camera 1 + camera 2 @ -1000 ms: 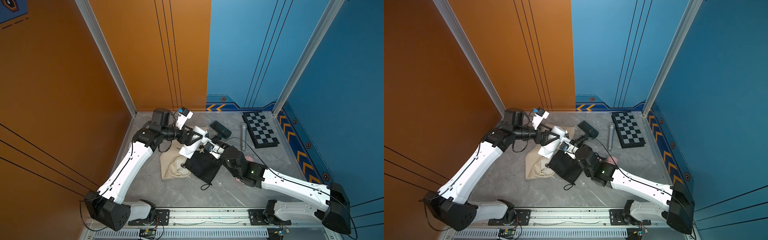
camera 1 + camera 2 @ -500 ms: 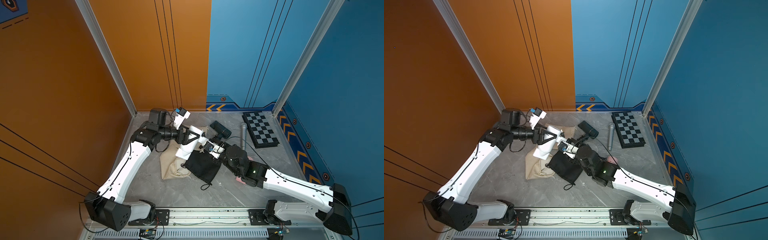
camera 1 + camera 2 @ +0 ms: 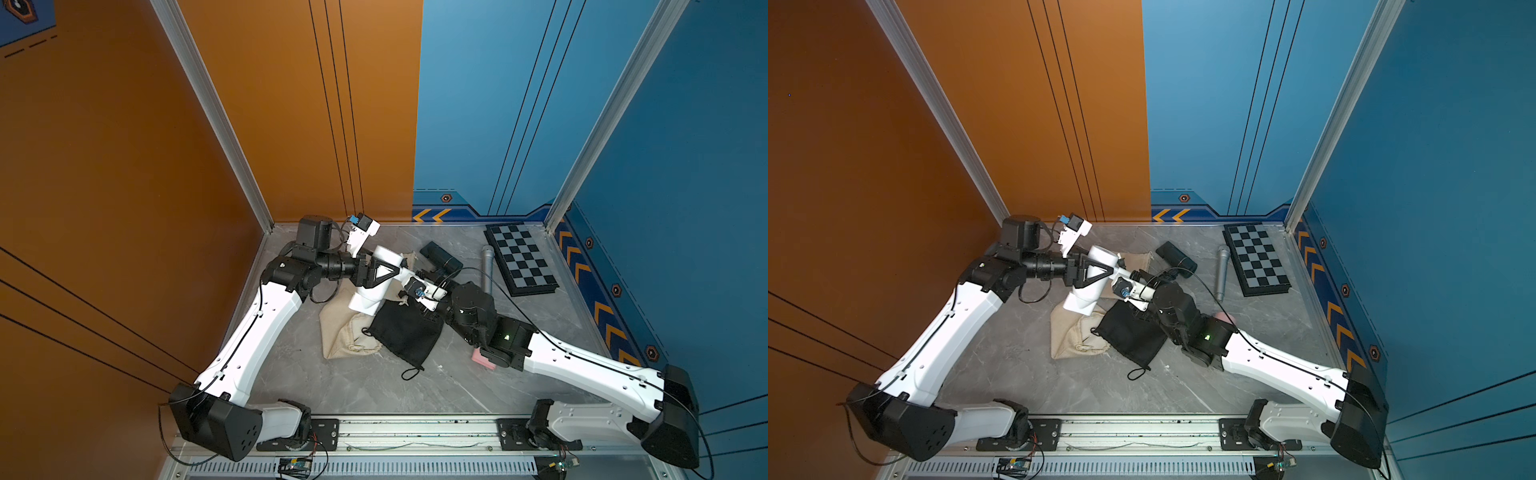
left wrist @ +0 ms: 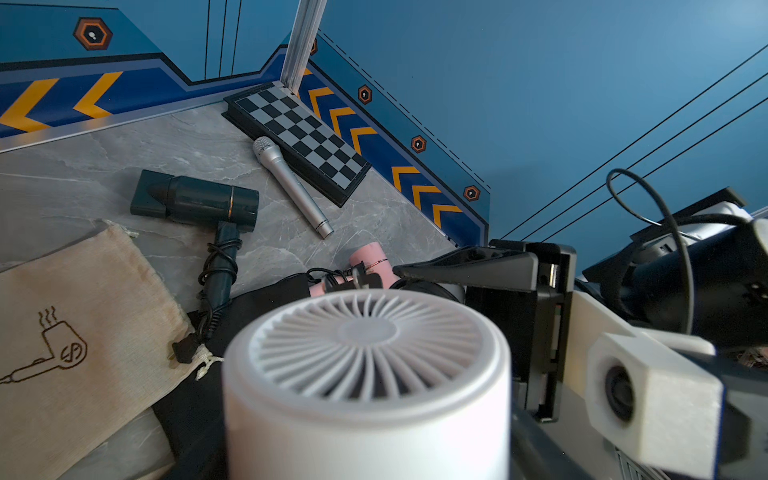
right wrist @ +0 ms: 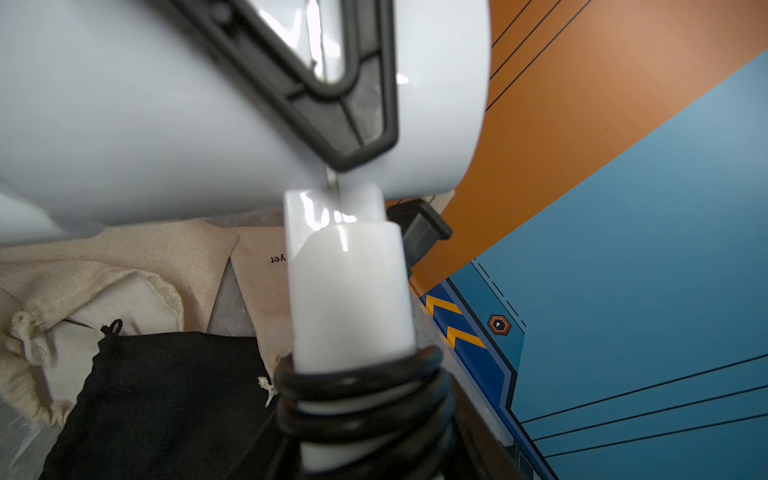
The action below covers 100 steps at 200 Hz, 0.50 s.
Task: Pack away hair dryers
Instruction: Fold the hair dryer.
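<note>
Both top views, left pincer (image 3: 390,272) clamping white hair dryer (image 3: 365,297) barrel, right pincer (image 3: 411,277) gripping handle, open table (image 3: 374,395) by front rail

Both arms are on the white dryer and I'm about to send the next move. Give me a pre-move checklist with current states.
1. Left gripper clamped across the white hair dryer barrel: ok.
2. Right gripper holding its cord-wound handle: ok.
3. Black bag mouth open to receive it: not ok, it lies flat.
4. Pink hair dryer clear of the right arm: not ok, partly beneath it.
5. Black hair dryer plug clear of bags: not ok, it lies at the printed beige bag corner.
</note>
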### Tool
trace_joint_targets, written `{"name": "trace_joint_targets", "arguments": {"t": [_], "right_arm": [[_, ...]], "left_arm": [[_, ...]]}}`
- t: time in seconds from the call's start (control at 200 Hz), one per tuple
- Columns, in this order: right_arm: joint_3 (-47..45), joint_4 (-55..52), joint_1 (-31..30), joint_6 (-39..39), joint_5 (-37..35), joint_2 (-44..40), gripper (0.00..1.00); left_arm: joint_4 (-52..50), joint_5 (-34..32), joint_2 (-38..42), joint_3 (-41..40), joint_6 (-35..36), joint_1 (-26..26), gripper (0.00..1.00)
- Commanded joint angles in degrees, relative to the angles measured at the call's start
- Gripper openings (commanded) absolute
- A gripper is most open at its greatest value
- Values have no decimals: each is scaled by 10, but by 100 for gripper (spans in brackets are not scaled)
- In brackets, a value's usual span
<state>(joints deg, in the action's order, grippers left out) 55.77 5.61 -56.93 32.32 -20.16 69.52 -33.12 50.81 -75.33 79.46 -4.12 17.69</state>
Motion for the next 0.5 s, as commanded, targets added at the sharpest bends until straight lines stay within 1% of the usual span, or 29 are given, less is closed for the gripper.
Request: {"name": "trace_joint_targets", "arguments": {"t": [0.0, 0.1, 0.22, 0.24, 0.25, 0.285, 0.345, 0.45, 0.495], "right_arm": [[36, 64, 3, -2, 20, -1, 38], [39, 61, 6, -2, 24, -1, 38], [43, 56, 8, -3, 23, 2, 38], [43, 56, 8, -3, 23, 2, 38], [43, 56, 9, -4, 23, 1, 38], [43, 56, 9, -5, 22, 3, 38], [45, 55, 11, -11, 17, 6, 38], [52, 49, 13, -28, 4, 15, 38], [53, 51, 14, -47, -4, 19, 38]], "left_arm": [[-9, 28, -1, 2, -1, 1, 77], [-10, 26, 4, -6, -2, -7, 75], [-10, 15, 11, -14, -1, -12, 64], [-10, 13, 11, -13, -1, -13, 60], [-10, 12, 11, -12, -2, -13, 56], [-10, 5, 12, -10, -3, -13, 48], [-7, -2, 13, -6, -8, -14, 38], [32, -12, 21, -11, -37, -19, 34], [53, -18, 25, -15, -51, -21, 31]]}}
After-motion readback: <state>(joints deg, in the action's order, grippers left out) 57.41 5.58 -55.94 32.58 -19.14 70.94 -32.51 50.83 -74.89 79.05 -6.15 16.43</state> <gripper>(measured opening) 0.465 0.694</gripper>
